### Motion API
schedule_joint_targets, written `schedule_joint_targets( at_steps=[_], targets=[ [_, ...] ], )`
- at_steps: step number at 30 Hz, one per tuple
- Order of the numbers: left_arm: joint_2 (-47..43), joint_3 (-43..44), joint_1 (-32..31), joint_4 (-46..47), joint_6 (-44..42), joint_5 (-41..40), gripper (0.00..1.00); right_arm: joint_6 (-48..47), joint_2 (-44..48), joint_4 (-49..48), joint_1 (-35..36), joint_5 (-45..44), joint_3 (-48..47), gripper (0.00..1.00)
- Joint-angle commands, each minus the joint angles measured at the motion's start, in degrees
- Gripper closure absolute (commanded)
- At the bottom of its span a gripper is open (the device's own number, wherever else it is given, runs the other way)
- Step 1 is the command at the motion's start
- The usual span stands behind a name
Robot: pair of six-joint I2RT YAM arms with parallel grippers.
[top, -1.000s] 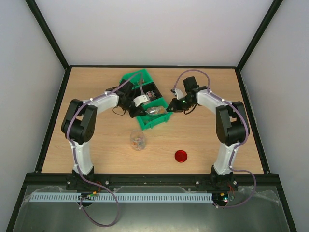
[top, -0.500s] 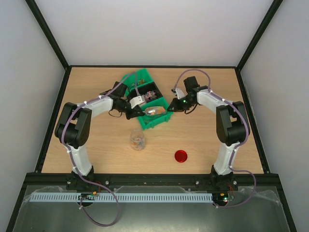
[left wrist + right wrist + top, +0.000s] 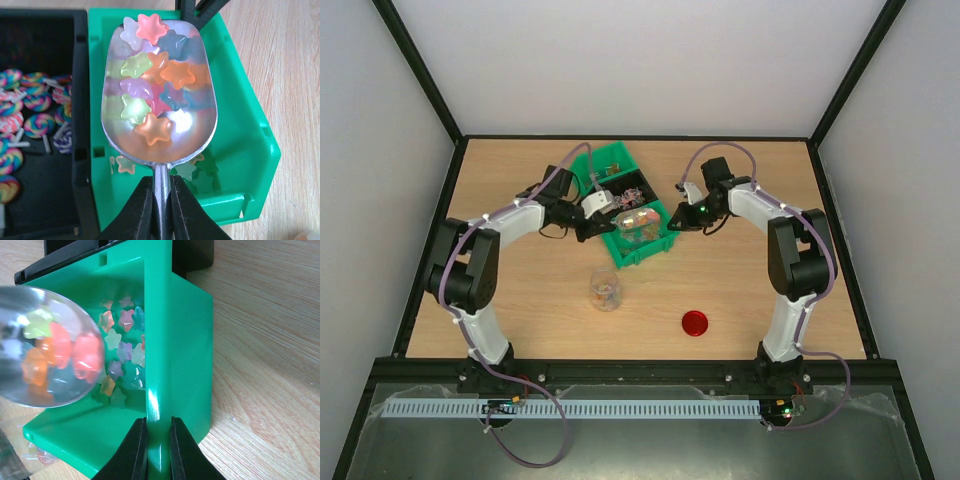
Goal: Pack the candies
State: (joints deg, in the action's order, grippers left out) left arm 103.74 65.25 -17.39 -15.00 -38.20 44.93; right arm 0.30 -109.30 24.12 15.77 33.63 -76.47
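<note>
Star-shaped candies [image 3: 160,95] in pink, orange, yellow and green fill a metal scoop [image 3: 192,127]. My left gripper [image 3: 161,210] is shut on the scoop's handle and holds it level over the green bin [image 3: 250,150]. More candies [image 3: 122,350] lie on the bin's floor. My right gripper [image 3: 159,445] is shut on the bin's side wall [image 3: 185,340]. From above, the scoop [image 3: 635,218] hangs over the bin [image 3: 650,250], with the left gripper [image 3: 598,215] to its left and the right gripper [image 3: 675,218] at its right edge.
A small clear jar [image 3: 605,290] holding a few candies stands on the table in front of the bin. A red round lid [image 3: 694,323] lies to its right. A black compartment with striped lollipops [image 3: 30,115] sits beside the candies' section.
The left arm has stretched out to the left and the loaded scoop has shifted slightly back and up over the bin. The right arm has not moved.
</note>
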Motion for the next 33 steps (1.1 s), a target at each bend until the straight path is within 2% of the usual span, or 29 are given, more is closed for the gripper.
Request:
schedule_joint_targets(
  at_steps=[1, 4, 9, 16, 18, 21, 25, 28, 33],
  targets=[
    [-2.54, 0.77, -0.26, 2.17, -0.82, 0.84, 0.98, -0.89, -0.9, 1.37, -0.6, -0.68, -2.14, 0.99],
    [-2.67, 0.67, 0.77, -0.84, -3.62, 0.41, 0.98, -1.0, -0.97, 1.61, -0.65, -0.83, -2.51, 0.99],
    [-6.45, -2.69, 2.09, 1.92, -2.22, 3.01, 0.98, -1.01, -0.7, 1.42, -0.57, -0.97, -1.97, 0.99],
    [-5.07, -3.88, 2.04, 8.6, 5.13, 7.74, 0.98, -1.15, -1.05, 1.49, -0.59, -0.85, -2.25, 0.99],
    [-6.03, -4.56, 2.05, 9.93, 5.53, 7.49, 0.98, -1.32, -1.04, 1.61, -0.58, -1.05, -2.36, 0.99],
    [-8.31, -5.97, 0.29, 8.74, 1.75, 5.65, 0.98, -1.13, -1.24, 1.41, -0.58, -0.87, -2.28, 0.99],
    [-8.98, -6.07, 1.42, 8.28, 2.77, 5.83, 0.98, -1.32, -1.21, 1.45, -0.65, -1.21, -2.42, 0.99],
    [-10.41, -5.14, 2.96, 5.53, 1.4, 5.88, 0.98, -1.61, -0.89, 1.63, -0.6, -1.29, -2.24, 0.99],
    [-11.74, -0.91, 6.97, -8.46, -8.35, 6.31, 0.98, -1.85, -0.49, 1.44, -0.6, -1.06, -2.18, 0.99]
  ],
)
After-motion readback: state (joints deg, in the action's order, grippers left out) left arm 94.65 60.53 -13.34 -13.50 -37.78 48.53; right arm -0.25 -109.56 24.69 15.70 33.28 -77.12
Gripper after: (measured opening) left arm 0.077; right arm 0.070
